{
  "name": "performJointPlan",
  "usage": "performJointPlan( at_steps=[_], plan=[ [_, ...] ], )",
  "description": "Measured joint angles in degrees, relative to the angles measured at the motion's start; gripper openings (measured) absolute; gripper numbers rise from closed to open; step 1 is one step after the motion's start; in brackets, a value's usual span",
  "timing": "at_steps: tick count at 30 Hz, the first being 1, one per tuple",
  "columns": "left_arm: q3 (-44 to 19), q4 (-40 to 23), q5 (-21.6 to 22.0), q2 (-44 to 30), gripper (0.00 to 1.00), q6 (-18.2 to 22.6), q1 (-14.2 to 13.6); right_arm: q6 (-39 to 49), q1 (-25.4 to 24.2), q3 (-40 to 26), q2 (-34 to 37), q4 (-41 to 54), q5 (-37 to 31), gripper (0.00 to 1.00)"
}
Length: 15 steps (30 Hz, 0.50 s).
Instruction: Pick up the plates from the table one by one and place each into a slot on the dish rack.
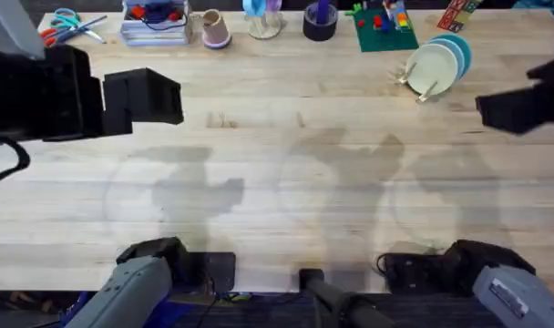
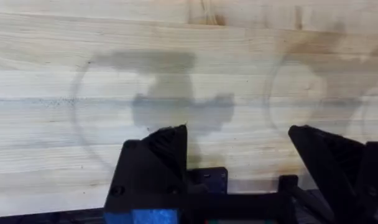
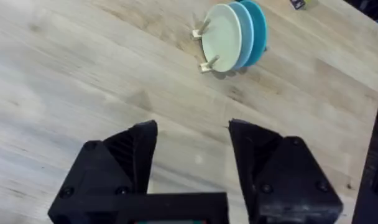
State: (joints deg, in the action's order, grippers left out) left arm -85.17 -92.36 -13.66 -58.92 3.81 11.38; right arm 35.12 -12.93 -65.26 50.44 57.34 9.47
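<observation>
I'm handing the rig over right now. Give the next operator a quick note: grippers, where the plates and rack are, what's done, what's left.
Left gripper: open, empty, above bare light wooden tabletop.
Right gripper: open, empty, also over bare wood.
Small light-wood dish rack sits at the far right; pale yellow-green plastic plate and light blue plates stand upright in it.
Done: the plates in view are racked.
Left: no plate visible lying on the table; confirm before stopping.

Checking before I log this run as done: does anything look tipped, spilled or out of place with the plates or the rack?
Nothing stands out. The plates stand upright side by side in the dish rack, pale yellow-green in front, light blue behind. The table near both open grippers, left gripper and right gripper, shows no spill or damage.
</observation>
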Motion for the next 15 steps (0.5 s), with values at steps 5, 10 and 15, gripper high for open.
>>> performJointPlan(
  at_steps=[5,10,15],
  plan=[
    [0.0,0.0,-0.01,-0.02,0.995,0.0,0.0,-1.14,0.0,4.43,-9.19,0.23,0.03,0.798],
    [0.01,0.0,-0.01,-0.02,0.995,0.0,0.0,-1.32,0.0,7.32,-17.48,1.64,0.03,0.906],
    [0.0,0.0,-0.01,-0.02,0.994,0.0,0.0,-1.56,0.0,7.46,-22.87,5.31,0.07,0.968]
  ],
)
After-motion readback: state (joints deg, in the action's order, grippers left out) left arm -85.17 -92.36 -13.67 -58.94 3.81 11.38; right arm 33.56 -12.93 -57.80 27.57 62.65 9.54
